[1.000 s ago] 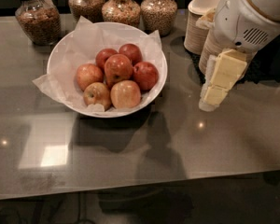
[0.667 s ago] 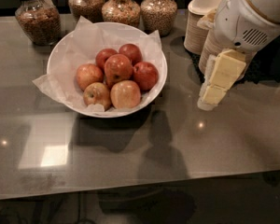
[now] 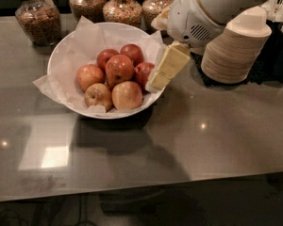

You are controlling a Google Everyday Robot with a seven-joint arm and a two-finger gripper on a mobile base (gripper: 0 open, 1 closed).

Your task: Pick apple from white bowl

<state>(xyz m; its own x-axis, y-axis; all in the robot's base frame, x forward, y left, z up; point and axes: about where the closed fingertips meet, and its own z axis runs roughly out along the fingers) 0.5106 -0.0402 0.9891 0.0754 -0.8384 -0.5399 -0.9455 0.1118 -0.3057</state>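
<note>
Gripper (image 3: 154,85): cream, blocky, at white bowl (image 3: 117,114) rim | apple (image 3: 119,68): glossy, round

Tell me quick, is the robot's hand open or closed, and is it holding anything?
Hand: at the right rim of the white bowl, nothing visibly held; it is open.

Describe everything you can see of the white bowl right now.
The white bowl is wide, shallow and round, sitting upright on the grey counter. Crumpled white paper lines it and pokes past the rim at left and upper right. Inside lie piled apples. The gripper hangs at its right rim; whether they touch is unclear.
</note>
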